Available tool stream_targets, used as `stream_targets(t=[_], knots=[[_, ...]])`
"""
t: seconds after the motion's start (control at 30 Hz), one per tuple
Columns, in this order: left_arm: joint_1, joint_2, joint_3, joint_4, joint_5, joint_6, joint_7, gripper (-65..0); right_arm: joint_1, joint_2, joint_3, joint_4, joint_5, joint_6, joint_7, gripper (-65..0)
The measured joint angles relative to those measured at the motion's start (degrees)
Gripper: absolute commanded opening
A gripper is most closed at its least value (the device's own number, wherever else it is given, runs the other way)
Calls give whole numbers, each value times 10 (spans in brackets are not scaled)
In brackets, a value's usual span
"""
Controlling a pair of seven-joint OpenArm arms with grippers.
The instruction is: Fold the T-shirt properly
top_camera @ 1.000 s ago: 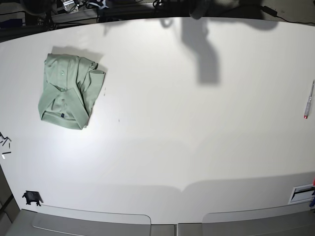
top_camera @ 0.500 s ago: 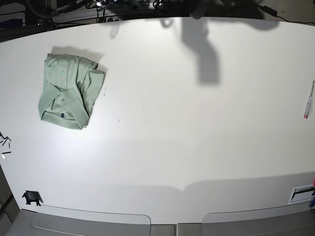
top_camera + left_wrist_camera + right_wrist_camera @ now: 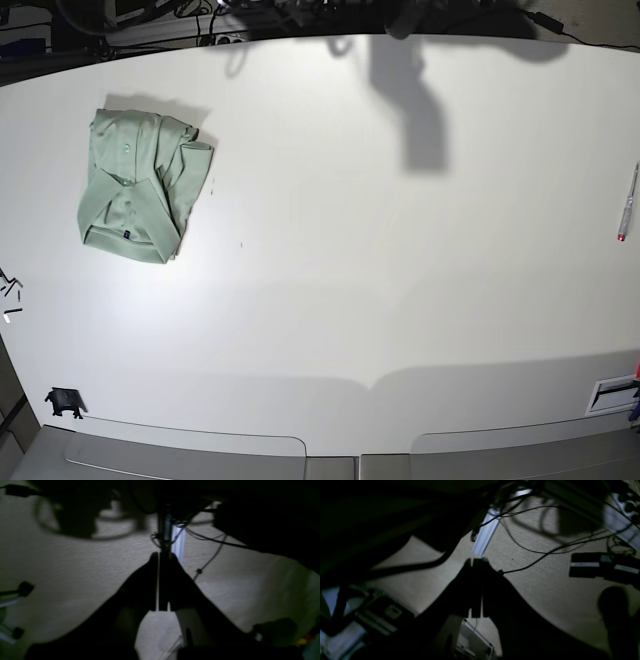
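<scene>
The T-shirt (image 3: 137, 187), pale sage green, lies folded into a compact rectangle on the white table (image 3: 340, 250) at its far left, collar and a small dark tag showing on top. Neither gripper appears in the base view. In the left wrist view my left gripper (image 3: 160, 556) is a dark silhouette with its fingers pressed together, shut on nothing, over a beige floor. The right wrist view shows my right gripper (image 3: 476, 561) likewise shut and empty, above floor and cables. The shirt is in neither wrist view.
A red-tipped pen (image 3: 627, 205) lies at the table's right edge. A small black clip (image 3: 64, 402) sits near the front left corner, small dark bits (image 3: 10, 285) at the left edge. Cables (image 3: 532, 547) and a dark box (image 3: 602, 566) lie on the floor.
The shirt has not moved. Only the dark shapes along the table's far edge have shifted slightly.
</scene>
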Motion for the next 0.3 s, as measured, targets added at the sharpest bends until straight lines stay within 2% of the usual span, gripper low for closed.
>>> stream_targets(t=[0.13, 0.3], knots=[[0, 1, 0, 0, 0, -1, 0, -650, 0, -11, 0, 0, 52, -97, 1, -650], [0, 0, 0, 0, 0, -2, 0, -650, 2, -16, 1, 0, 61, -104, 7, -650]])
